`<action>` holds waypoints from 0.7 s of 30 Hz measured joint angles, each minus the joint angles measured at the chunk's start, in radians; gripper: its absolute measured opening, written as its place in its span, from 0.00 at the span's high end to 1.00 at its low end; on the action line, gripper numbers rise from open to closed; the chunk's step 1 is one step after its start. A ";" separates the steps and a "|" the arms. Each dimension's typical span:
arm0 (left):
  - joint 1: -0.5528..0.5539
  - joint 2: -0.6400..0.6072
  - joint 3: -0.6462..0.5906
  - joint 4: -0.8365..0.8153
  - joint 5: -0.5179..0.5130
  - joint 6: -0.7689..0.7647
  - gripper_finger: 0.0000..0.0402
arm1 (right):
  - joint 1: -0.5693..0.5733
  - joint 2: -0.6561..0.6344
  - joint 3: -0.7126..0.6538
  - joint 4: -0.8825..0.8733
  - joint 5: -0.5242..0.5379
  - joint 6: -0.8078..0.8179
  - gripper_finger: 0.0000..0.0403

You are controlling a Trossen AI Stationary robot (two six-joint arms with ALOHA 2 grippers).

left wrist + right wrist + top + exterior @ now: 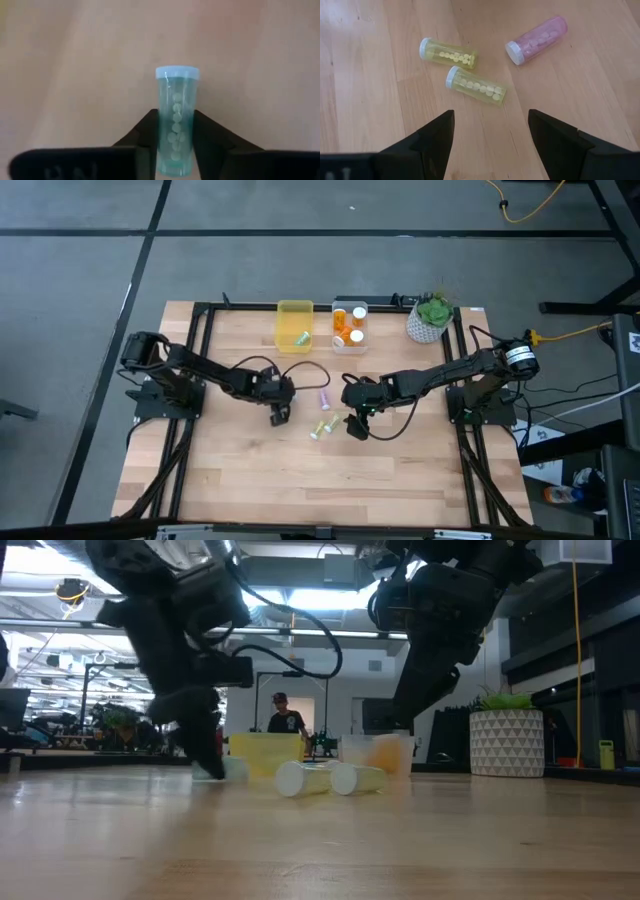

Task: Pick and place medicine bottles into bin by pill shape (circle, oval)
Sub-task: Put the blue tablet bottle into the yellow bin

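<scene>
My left gripper (278, 416) is shut on a teal bottle (176, 125) with round pills, low at the table's middle. My right gripper (355, 424) is open and empty, hanging over the table just right of two yellow-green bottles (449, 54) (476, 86) and a purple bottle (537, 39), which lie on their sides on the wood. Another teal bottle (298, 338) lies in the yellow bin (294, 310). Orange bottles (350, 325) with white caps are in the clear bin (349, 345). My left gripper pinches the teal bottle's body (175, 145), toward its bottom end, between its two fingers (150, 135), which lie across it. The fingers come from above, slanting down. The capped end (177, 73) points away from the gripper. In the low view the bottle (232, 768) is at table level.
A green plant in a white pot (430, 320) stands at the far right. The two bins stand side by side at the far edge. A person (285, 718) stands in the room beyond the table. Bare wood lies toward the near edge.
</scene>
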 joint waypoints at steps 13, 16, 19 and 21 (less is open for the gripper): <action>0.313 -0.073 0.248 -0.060 -0.196 0.233 0.88 | 0.000 0.000 0.000 0.002 0.000 0.000 0.36; 0.452 -0.054 0.268 -0.050 -0.028 0.234 0.88 | 0.000 0.000 0.000 0.002 0.000 0.000 0.36; 0.554 -0.039 0.267 -0.053 0.064 0.231 0.86 | 0.000 0.000 0.000 0.004 0.000 -0.001 0.36; 0.598 -0.041 0.268 -0.040 0.096 0.232 0.83 | 0.000 0.000 0.000 0.004 0.000 -0.003 0.36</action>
